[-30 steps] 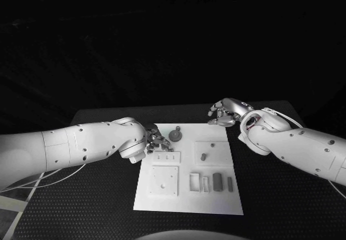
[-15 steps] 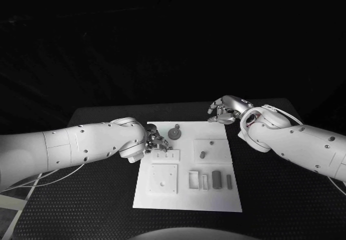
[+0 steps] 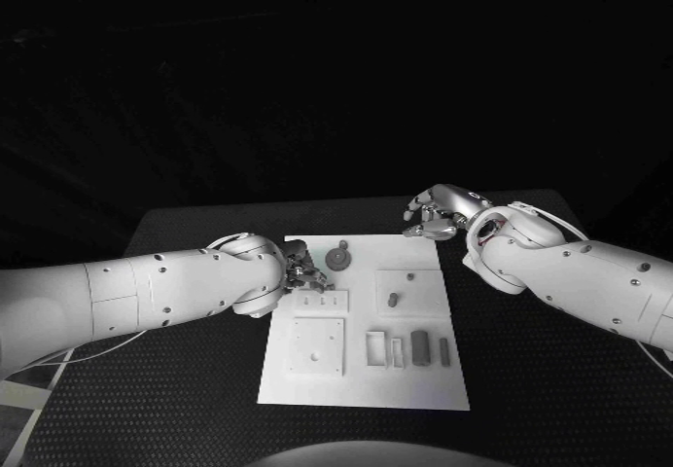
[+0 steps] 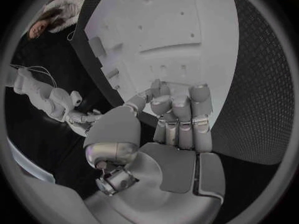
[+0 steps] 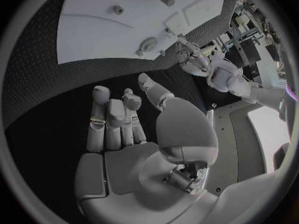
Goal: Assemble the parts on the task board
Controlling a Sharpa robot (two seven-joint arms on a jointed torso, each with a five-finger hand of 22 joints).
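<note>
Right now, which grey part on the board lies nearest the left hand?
The round disc-shaped part at the board's far edge, just beside the left hand; the others are elongated pieces.

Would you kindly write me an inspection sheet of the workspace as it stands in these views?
Surface: black table, textured, carrying the white task board at its middle.
Job's things: grey parts on the board: a round part near its far edge, a short peg, upright slim pieces toward the near right.
Clutter: nothing seen.
Hands: left hand at the board's left edge, fingers curled, a small grey part held at the fingertips; right hand over the table beyond the board's far right corner, holding nothing.
Cables: a white cable trailing under the left arm; a thin loop at the right wrist.
Surroundings: dark; a person and lab equipment seen.
</note>
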